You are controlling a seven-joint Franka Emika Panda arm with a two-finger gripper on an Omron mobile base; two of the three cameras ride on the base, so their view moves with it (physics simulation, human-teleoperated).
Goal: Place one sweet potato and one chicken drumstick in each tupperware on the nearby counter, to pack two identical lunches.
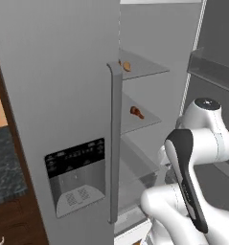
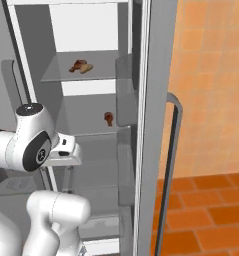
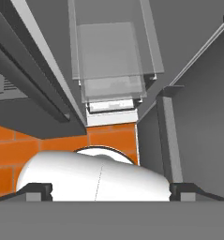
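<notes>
Translucent glass shelves (image 1: 143,67); matt grey fridge door (image 1: 58,95)

Tool (image 3: 111,192): two dark fingertips (image 3: 37,191) are seen set wide apart, with nothing between them. Open grey fridge (image 3: 188,56): clear glass shelves (image 3: 111,56) are stacked one above another. Orange tiled floor (image 3: 62,143) is seen past the fridge's lower edge.
</notes>
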